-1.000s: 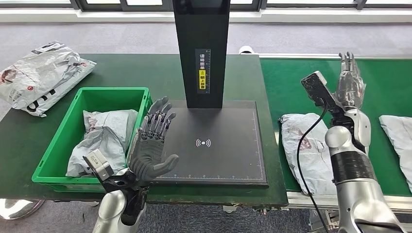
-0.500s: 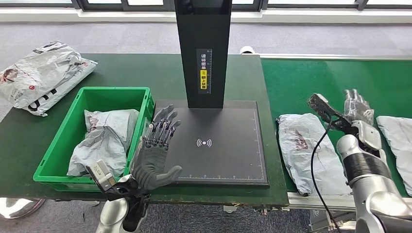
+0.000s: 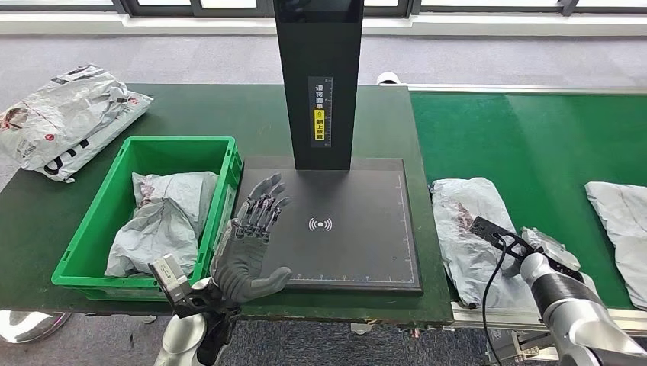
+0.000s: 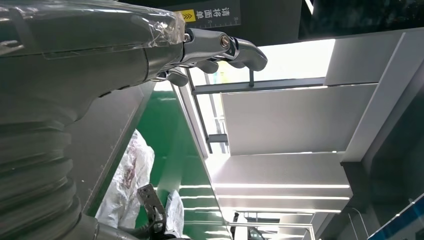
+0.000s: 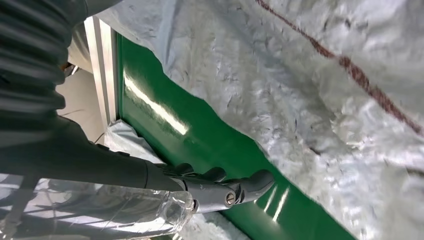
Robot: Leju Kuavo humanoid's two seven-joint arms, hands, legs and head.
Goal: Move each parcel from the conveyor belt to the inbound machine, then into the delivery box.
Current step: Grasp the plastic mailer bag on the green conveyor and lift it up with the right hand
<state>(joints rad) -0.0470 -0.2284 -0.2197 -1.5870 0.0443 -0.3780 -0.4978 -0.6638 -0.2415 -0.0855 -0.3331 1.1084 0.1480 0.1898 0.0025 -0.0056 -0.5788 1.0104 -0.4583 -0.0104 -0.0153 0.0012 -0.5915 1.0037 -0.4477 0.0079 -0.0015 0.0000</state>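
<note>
1. Fingers [image 3: 259, 206] of the left hand [image 3: 248, 248] are standing spread and pointing up, gripping nothing, with the thumb sticking out to the side above the near left corner of the inbound machine [image 3: 336, 259].
2. Fingertips [image 5: 250, 185] of the right hand [image 5: 150, 195] are showing in the right wrist view, reaching out straight over bare green belt, with crumpled grey wrapping on both sides; they are holding nothing there.
3. In the head view the right hand [image 3: 553, 248] is sitting low at the near edge of the conveyor belt [image 3: 534, 130], mostly hidden behind its own wrist and the wrist camera.
4. Just beside that hand, towards the machine, a grey parcel [image 3: 469, 229] is lying flat on the belt; whether the hand is touching it cannot be told.
5. A second parcel [image 3: 622, 229] is lying on the belt at the right edge of the view, apart from the hand.
6. The machine's black column [image 3: 319, 76] is rising from the back of its dark pad.
7. Left of the pad, the green delivery box [image 3: 99, 229] is holding a grey bagged parcel [image 3: 164, 217].
8. Beyond the box, a white printed bag [image 3: 69, 118] is resting on the green table [image 3: 229, 107].
</note>
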